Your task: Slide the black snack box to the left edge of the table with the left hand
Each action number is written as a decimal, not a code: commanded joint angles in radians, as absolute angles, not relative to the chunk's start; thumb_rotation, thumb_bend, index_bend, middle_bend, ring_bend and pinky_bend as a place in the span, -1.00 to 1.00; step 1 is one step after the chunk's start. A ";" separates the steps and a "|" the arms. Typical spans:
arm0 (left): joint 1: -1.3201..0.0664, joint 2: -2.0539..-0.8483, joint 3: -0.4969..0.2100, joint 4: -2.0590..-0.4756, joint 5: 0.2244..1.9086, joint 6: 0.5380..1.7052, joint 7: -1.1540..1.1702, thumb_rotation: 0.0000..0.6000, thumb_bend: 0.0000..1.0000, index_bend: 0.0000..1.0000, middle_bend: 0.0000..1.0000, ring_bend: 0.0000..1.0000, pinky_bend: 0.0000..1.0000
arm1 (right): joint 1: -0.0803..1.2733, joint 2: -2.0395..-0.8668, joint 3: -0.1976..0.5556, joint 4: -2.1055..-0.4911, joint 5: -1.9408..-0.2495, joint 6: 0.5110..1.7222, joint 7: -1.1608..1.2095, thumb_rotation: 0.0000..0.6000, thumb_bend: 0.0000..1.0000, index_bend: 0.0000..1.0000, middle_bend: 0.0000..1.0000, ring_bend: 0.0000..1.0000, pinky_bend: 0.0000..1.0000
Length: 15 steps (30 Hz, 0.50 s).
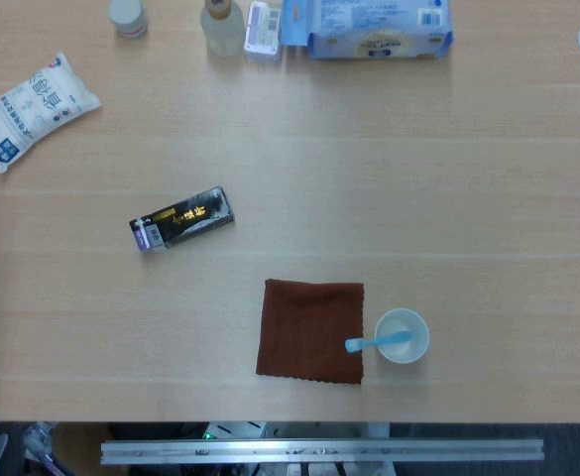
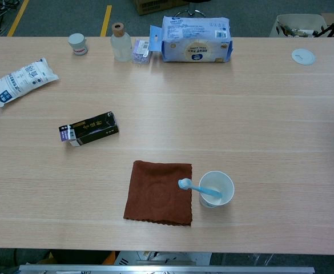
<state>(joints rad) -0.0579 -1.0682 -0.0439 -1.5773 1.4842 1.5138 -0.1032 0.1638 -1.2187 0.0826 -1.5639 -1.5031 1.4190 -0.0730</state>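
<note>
The black snack box (image 1: 182, 218) lies flat on the wooden table (image 1: 448, 178), left of centre, tilted a little with its purple-white end toward the left. The chest view shows the same box (image 2: 89, 129) on the table (image 2: 269, 114), a fair distance in from the left edge. Neither hand nor arm appears in the head view or the chest view.
A brown cloth (image 1: 311, 330) and a white cup (image 1: 402, 336) holding a blue toothbrush (image 1: 377, 342) sit near the front. A white bag (image 1: 32, 107) lies at far left. At the back stand a small jar (image 2: 77, 43), a bottle (image 2: 120, 43) and a blue-white pack (image 2: 196, 39).
</note>
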 commanded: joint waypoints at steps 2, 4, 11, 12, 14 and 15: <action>-0.050 -1.073 -0.035 -1.572 1.484 1.512 -0.098 1.00 -0.85 -0.26 -0.45 -0.59 -0.27 | 0.165 -1.218 0.076 -1.562 -1.502 1.410 -0.075 1.00 -0.59 -0.71 -0.72 -0.73 -0.27; -0.049 -1.072 -0.036 -1.573 1.478 1.509 -0.098 1.00 -0.85 -0.26 -0.45 -0.59 -0.27 | 0.164 -1.216 0.077 -1.563 -1.497 1.409 -0.070 1.00 -0.59 -0.71 -0.72 -0.73 -0.27; -0.054 -1.071 -0.039 -1.583 1.477 1.500 -0.087 1.00 -0.85 -0.26 -0.45 -0.59 -0.27 | 0.170 -1.219 0.080 -1.557 -1.498 1.406 -0.058 1.00 -0.59 -0.71 -0.72 -0.73 -0.27; -0.055 -1.072 -0.038 -1.585 1.478 1.499 -0.081 1.00 -0.85 -0.26 -0.46 -0.59 -0.27 | 0.172 -1.220 0.080 -1.555 -1.497 1.403 -0.056 1.00 -0.59 -0.71 -0.72 -0.73 -0.27; -0.056 -1.071 -0.035 -1.588 1.478 1.495 -0.073 1.00 -0.85 -0.26 -0.46 -0.59 -0.26 | 0.174 -1.221 0.081 -1.551 -1.494 1.399 -0.053 1.00 -0.59 -0.71 -0.72 -0.73 -0.27; -0.056 -1.071 -0.034 -1.590 1.478 1.493 -0.071 1.00 -0.85 -0.26 -0.47 -0.59 -0.26 | 0.175 -1.222 0.081 -1.549 -1.494 1.398 -0.053 1.00 -0.59 -0.71 -0.72 -0.73 -0.27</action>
<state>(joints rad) -0.0554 -1.0713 -0.0351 -1.5892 1.4779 1.4938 -0.0719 0.1742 -1.2215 0.0811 -1.5495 -1.4940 1.3987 -0.0533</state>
